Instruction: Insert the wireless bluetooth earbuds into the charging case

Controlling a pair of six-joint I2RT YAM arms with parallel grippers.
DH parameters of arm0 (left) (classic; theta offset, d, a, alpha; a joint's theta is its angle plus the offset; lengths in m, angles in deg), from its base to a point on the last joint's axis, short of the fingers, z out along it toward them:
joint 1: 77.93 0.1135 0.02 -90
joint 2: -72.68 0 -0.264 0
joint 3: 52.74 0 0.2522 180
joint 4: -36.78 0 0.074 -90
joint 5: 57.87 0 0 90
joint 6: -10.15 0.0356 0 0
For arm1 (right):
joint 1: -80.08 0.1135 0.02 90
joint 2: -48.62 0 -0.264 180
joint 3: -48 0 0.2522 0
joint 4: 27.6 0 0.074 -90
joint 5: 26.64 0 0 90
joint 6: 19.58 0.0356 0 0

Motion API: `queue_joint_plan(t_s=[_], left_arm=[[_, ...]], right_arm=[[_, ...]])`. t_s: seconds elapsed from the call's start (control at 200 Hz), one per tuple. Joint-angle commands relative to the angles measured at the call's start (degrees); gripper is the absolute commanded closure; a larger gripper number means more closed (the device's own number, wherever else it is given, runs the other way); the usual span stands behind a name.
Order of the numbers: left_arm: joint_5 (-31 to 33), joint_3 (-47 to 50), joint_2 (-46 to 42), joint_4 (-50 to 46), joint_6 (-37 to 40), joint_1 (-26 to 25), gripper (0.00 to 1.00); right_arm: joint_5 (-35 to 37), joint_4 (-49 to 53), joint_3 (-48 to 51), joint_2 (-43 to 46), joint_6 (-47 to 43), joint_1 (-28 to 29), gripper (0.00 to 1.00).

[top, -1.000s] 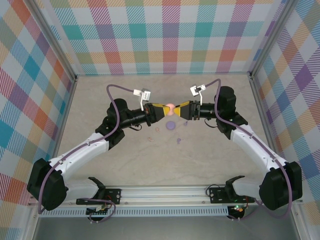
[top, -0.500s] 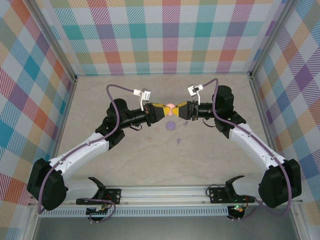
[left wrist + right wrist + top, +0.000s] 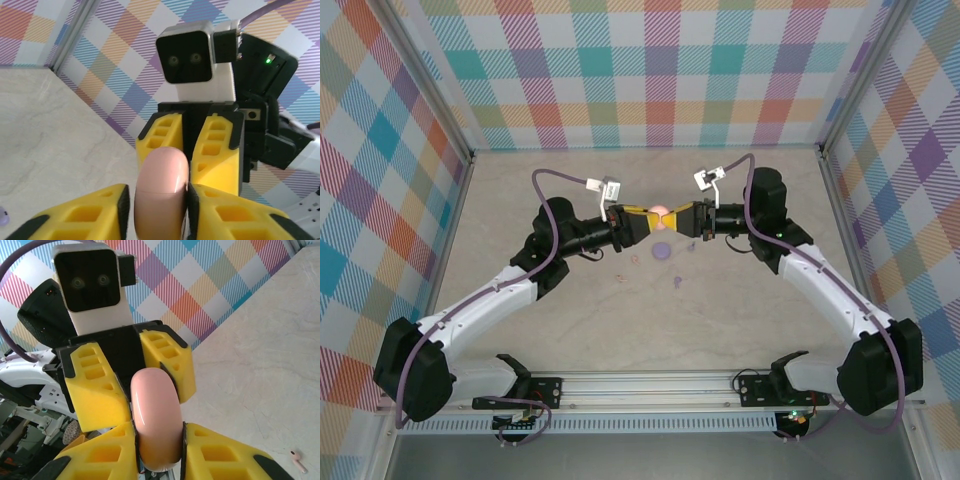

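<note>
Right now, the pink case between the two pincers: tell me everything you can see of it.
The pink case is a smooth, glossy, pale pink plastic puck with rounded edges, seen edge-on. A thin seam crosses it and it looks closed. It appears lifted off the table, clamped by the right pincer, shut on its flat faces, while the left pincer is opening around it.

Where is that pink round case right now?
In the top view the pink case is near the table's middle, pinched in the right gripper, with the left gripper opening around it, with a purple case just nearer the arm bases.
</note>
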Motion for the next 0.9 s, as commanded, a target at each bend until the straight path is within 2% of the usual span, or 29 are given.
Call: queue_joint_plan(t_s=[0.0, 0.065, 0.145, 0.275, 0.41, 0.52, 0.705, 0.9], left_arm=[[1.67, -1.73, -1.71, -4.78, 2.35, -0.33, 0.53], [1.8, -2.78, -2.07, -8.25, 3.64, -0.3, 0.47], [1.26, -4.49, -2.7, -12.91, 5.44, -0.04, 0.44], [-6.41, -6.31, -2.33, -14.93, 5.43, 1.63, 0.43], [-10.43, -7.9, -0.9, -17.36, 5.47, 2.56, 0.42], [-13.48, -8.52, 0.2, -16.79, 5.17, 2.61, 0.42], [-14.96, -9.52, 1.74, -16.66, 4.69, 2.18, 0.44], [-15.54, -9.63, 2.91, -15.63, 4.2, 1.43, 0.51]], right_arm=[[0.74, 6.8, -2.93, 1.93, -5.79, 0.38, 0.85], [1.41, 10.44, -3.84, 2.3, -8.21, 0.39, 0.85], [1.47, 14.62, -5.05, 2.55, -11.15, 0.35, 0.85], [-0.04, 19.13, -6.99, 2.49, -14.45, 0.39, 0.85], [-1.36, 20.23, -7.71, 2.84, -15.55, 0.39, 0.85], [-2.37, 20.82, -8.11, 2.68, -15.97, 0.4, 0.85], [-2.87, 20.07, -7.99, 2.49, -15.49, 0.66, 0.85], [-2.86, 19.94, -8.28, 2.14, -15.47, 1.02, 0.84]])
